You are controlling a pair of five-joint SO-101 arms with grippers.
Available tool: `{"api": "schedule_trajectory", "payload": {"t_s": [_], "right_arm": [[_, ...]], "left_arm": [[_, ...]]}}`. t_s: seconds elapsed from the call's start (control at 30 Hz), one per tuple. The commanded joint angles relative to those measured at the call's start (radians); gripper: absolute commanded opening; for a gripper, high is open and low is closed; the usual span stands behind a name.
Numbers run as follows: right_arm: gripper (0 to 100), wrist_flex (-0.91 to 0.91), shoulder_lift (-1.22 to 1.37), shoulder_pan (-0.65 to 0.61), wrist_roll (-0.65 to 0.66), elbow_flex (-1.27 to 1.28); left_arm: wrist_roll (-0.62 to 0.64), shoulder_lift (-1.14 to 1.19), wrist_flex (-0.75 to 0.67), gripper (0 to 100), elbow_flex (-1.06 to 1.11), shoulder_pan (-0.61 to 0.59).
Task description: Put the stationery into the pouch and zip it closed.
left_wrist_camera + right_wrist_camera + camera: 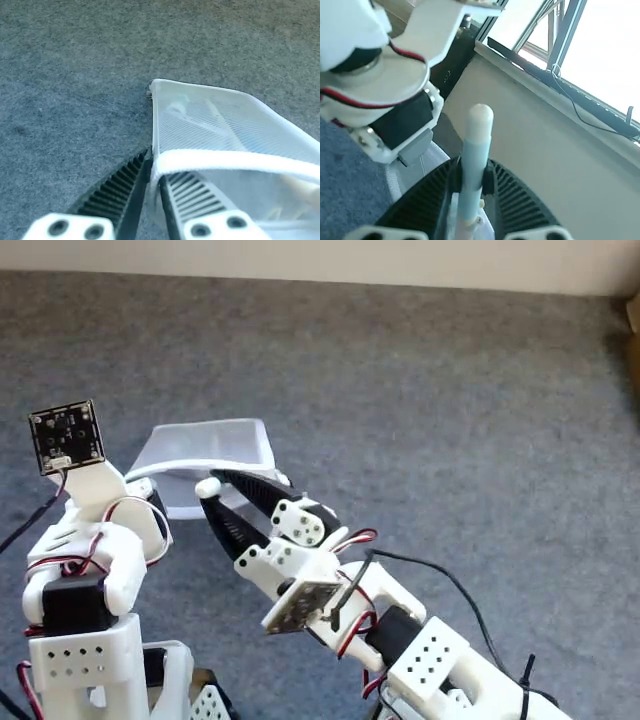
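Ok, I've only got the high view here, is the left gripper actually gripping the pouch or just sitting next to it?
Observer: Gripping it. In the left wrist view the left gripper is shut on the pouch, with its fingers clamped on the white rim.
Operator: And that white blob at the right gripper, what is it?
Observer: The right wrist view shows the right gripper shut on a pale blue pen. The blob is the pen's rounded white cap.
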Motion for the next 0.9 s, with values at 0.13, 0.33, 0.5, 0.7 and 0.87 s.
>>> {"api": "schedule_trajectory", "payload": {"t_s": [0.13,0.33,0.5,0.7,0.87], "right_arm": [[0.5,0.131,-0.024,-0.005,0.106,-0.010],[0.5,0.262,-0.024,-0.005,0.110,-0.012],[1.0,0.263,-0.024,-0.001,0.106,-0.012],[14.3,0.271,-0.030,0.002,0.103,-0.016],[22.1,0.271,-0.030,-0.001,0.103,-0.019]], "left_arm": [[-0.011,0.007,-0.005,1,-0.004,-0.012],[-0.011,0.007,-0.005,1,-0.004,-0.012],[-0.011,0.007,-0.005,1,-0.002,-0.012],[-0.011,0.007,-0.005,1,-0.002,-0.012],[-0.011,0.007,-0.005,1,-0.001,-0.012]]}}
